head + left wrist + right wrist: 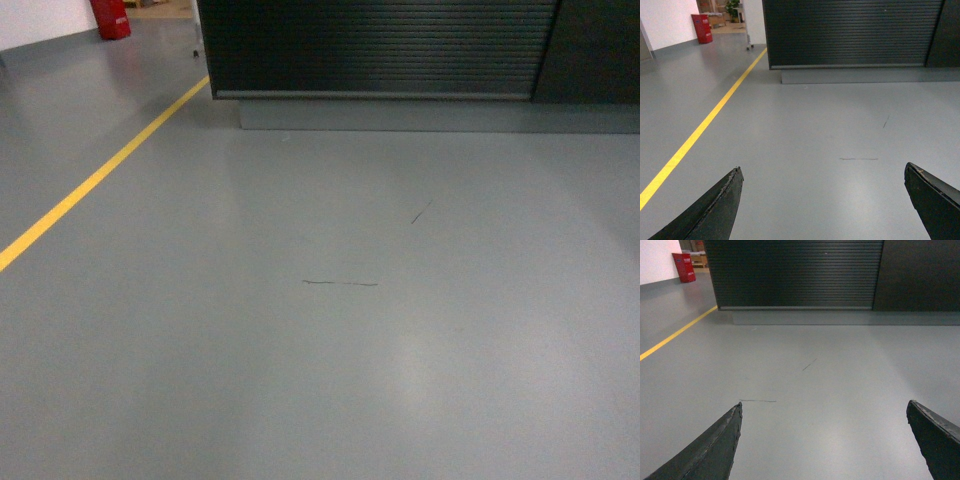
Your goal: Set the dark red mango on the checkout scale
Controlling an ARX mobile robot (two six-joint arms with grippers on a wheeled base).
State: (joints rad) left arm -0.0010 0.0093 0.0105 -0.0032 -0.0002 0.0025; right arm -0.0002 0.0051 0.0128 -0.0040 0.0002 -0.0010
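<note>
The checkout [375, 45] is seen ahead at the top of the head view: a dark ribbed front panel above a grey base, standing on a grey floor [320, 350]. Only its front is shown; the counter top is cut off by the frame, so neither the mango nor the scale can be seen in any of the 3 views, and their place cannot be told.

A yellow line [90, 185] is painted across the floor on the left, running toward the counter's left corner. A red bin [110, 18] is seen far back on the left, by a white wall. 2 thin dark scuffs (1 long, 1 short) are marked on the floor in front of the counter.

The left gripper [822, 200] is held wide open with nothing between its dark fingers [715, 210], floor showing in the gap. The right gripper [822, 440] is likewise spread wide and holds nothing.
</note>
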